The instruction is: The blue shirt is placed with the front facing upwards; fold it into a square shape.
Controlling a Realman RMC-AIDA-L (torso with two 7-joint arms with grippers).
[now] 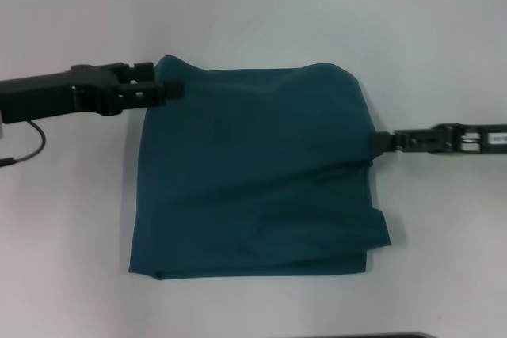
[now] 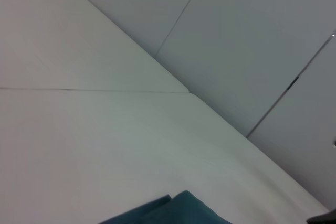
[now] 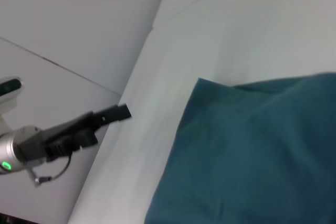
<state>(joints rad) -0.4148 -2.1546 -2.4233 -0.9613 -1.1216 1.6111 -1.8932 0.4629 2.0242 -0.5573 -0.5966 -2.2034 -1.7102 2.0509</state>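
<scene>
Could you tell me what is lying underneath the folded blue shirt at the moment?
Only the white table shows around the blue shirt. Its folded-under layers and front are covered.

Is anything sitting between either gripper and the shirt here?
Nothing visible does. The left gripper is at the far left corner of the shirt, and the right gripper is at its right edge. The table around the shirt shows only a thin cable beneath the left arm.

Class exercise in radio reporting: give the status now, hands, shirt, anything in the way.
Left hand at the blue shirt's far left corner; right hand at its right edge. Shirt folded, roughly square, plain side up, on the white table. No obstruction seen.
</scene>
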